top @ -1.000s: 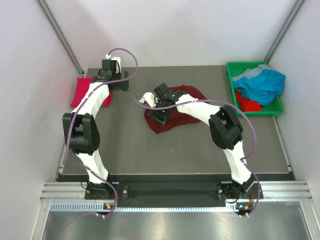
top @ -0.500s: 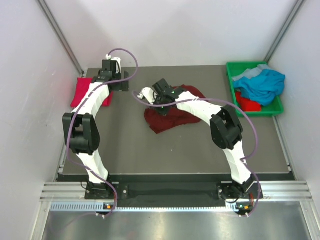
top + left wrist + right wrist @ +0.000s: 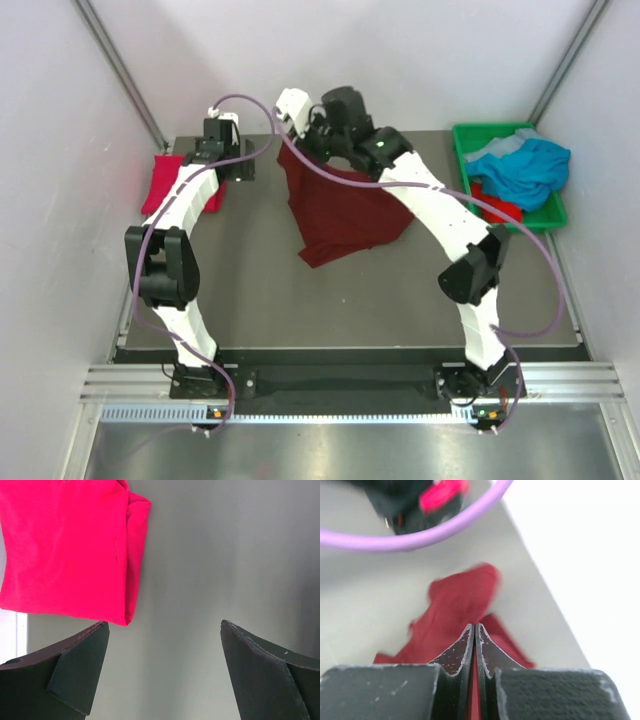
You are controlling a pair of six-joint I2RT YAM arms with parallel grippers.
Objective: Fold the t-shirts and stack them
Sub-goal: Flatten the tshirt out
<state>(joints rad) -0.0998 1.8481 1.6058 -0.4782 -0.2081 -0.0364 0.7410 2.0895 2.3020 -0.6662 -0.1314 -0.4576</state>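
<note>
Green plastic bin (image 3: 485, 128) at far right corner, dark grey table (image 3: 350, 300), plain white walls (image 3: 400, 60)

Picture edges crop crimson shirt (image 3: 65, 545); maroon shirt (image 3: 460, 605) blurred at right wrist.

**Robot test cell in a lab**

Plain white walls (image 3: 400, 60) box in a grey table (image 3: 330, 300). A left arm (image 3: 165, 270) and a right arm (image 3: 440, 205) are bolted to a metal rail (image 3: 560, 380) at its near edge, with purple cables (image 3: 245, 99) trailing.

Right pincer (image 3: 475, 630) (now clamped) has hoisted the maroon t-shirt (image 3: 340, 215).
</note>
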